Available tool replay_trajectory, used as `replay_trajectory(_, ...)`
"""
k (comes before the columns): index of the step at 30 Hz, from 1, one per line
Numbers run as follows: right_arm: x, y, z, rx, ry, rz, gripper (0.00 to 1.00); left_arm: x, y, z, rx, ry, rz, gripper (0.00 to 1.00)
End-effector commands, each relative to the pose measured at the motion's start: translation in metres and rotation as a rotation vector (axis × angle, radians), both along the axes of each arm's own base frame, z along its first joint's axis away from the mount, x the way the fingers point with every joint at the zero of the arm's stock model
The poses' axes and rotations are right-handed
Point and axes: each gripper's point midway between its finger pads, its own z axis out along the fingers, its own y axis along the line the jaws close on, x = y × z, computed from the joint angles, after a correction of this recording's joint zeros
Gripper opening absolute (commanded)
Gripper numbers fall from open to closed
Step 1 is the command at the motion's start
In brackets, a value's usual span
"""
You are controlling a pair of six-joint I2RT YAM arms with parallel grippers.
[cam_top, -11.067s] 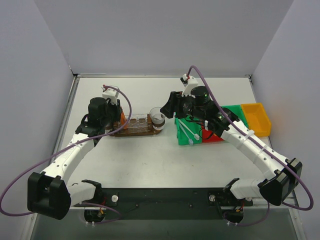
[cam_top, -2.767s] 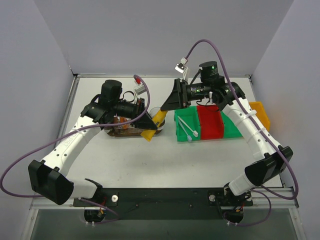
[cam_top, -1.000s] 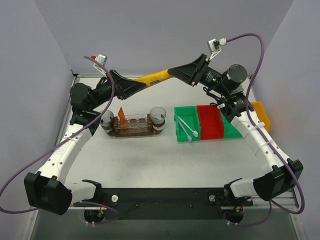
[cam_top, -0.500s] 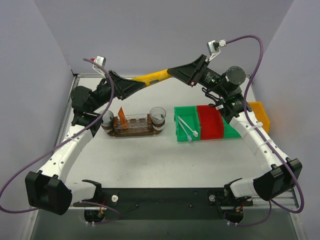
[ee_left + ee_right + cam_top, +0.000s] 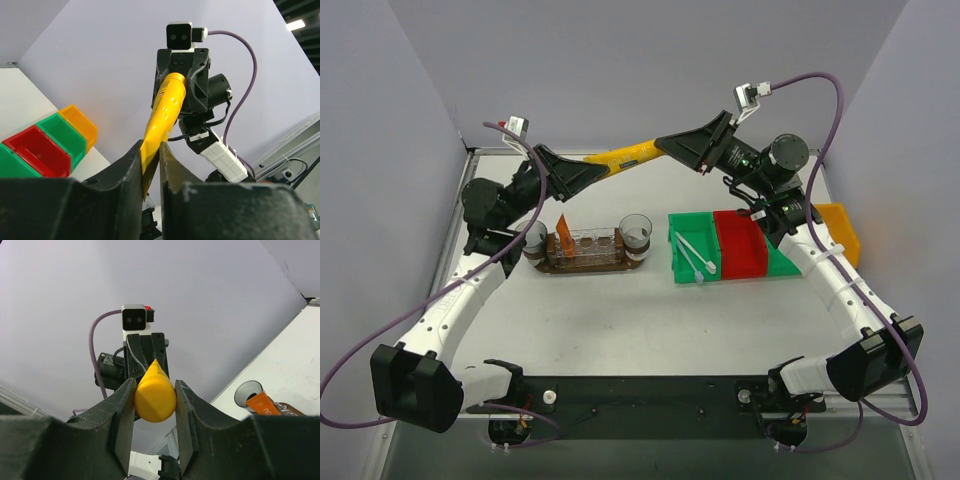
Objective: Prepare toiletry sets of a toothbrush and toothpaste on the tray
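Top external: a yellow tube (image 5: pixel 626 156) is held above the tray (image 5: pixel 590 268), its ends clamped by the left gripper (image 5: pixel 592 169) and right gripper (image 5: pixel 662 145).

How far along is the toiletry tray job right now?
Done: one orange toothpaste tube stands on the tray. In hand: left tool and right tool both grip a yellow tube in midair. To do: white toothbrushes lie in the green bin.

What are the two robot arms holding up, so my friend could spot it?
Look above the table, past the brown tray, where both arms meet up high. Between the left pincer and right pincer hangs a long yellow tube, the only thing in the air; the small orange tube sits down on the tray.
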Motion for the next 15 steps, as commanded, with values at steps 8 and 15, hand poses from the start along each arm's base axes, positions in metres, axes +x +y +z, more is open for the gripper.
replay_trajectory(8,-0.007,-0.007,0.008,-0.003,-0.074,-0.038,0.12,-0.008,0.007,0.015,-0.001,-0.069,0.029,0.00)
replay_trajectory(15,0.003,-0.022,-0.022,-0.055,-0.014,-0.118,0.45,0.000,0.010,-0.007,0.118,-0.025,0.062,0.00)
